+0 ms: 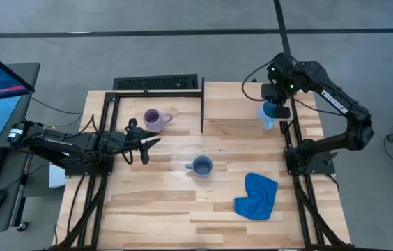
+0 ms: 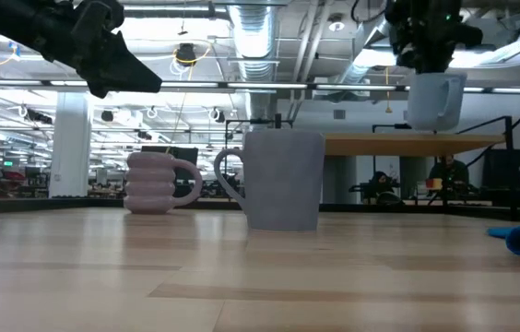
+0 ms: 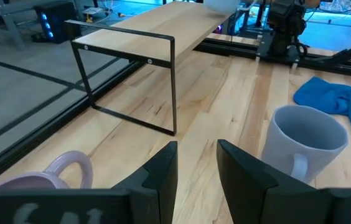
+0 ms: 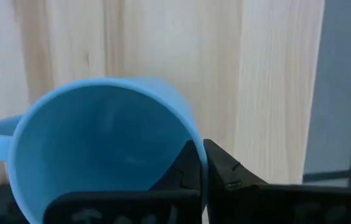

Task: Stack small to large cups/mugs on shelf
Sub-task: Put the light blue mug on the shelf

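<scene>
While the right gripper (image 4: 201, 163) pinches the sky-blue mug (image 1: 267, 113) by its rim above the shelf (image 1: 252, 97), left gripper (image 1: 149, 148) hangs part-open, empty, btwn lilac mug (image 1: 154, 120) & grey-blue mug (image 1: 201, 166).

Left gripper (image 3: 197, 165) at bottom centre, fingers (image 3: 163, 174) apart w/ a narrow gap, nothing between them. Lilac mug (image 3: 35, 186) at lower left, handle up. Grey-blue mug (image 3: 303, 149) at right, upright on the bench (image 3: 225, 99). Blue cloth (image 3: 343, 102) at right edge, behind that mug. Wood shelf (image 3: 163, 25) on black metal frame, upper centre. Pale mug base (image 3: 220, 5) at top edge, over the shelf.
</scene>
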Motion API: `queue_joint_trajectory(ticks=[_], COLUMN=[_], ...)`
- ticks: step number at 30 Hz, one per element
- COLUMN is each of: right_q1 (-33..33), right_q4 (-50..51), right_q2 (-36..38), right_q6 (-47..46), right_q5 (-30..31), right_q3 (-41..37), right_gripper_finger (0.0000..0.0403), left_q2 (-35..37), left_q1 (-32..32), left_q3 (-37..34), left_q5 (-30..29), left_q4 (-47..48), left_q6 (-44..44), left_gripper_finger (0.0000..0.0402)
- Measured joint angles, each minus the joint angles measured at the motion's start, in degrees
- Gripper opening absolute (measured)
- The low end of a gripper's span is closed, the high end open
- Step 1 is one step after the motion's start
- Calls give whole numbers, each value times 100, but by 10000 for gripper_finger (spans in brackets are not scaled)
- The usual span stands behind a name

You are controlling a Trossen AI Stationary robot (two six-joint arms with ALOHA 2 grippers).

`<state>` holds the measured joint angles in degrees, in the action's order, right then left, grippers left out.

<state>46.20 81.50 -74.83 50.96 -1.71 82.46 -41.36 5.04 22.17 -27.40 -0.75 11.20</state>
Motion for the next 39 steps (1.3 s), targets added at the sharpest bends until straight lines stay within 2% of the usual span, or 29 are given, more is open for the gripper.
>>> queue_joint_trajectory(ticks=[5, 12, 21, 31, 39], right_q1=[456, 941, 1349, 1344, 1229], right_q4=[-3, 1, 34, -151, -204], right_q2=[-74, -59, -54, -58, -424], right_q6=[169, 427, 317, 306, 428], right_q5=[-543, -742, -742, -536, -322], right_q3=[-7, -7, -7, -20, 11], right_gripper_finger=[10, 10, 10, 12, 12], left_q2=[0, 0, 0, 0, 0], left_q1=[0, 0, 0, 0, 0], left_q3=[0, -2, -2, 0, -1], left_q5=[0, 0, -45, -48, -47], left_q4=[0, 0, 0, -2, -2], left_q6=[2, 24, 63, 65, 65], left_gripper_finger=[103, 103, 103, 103, 103])
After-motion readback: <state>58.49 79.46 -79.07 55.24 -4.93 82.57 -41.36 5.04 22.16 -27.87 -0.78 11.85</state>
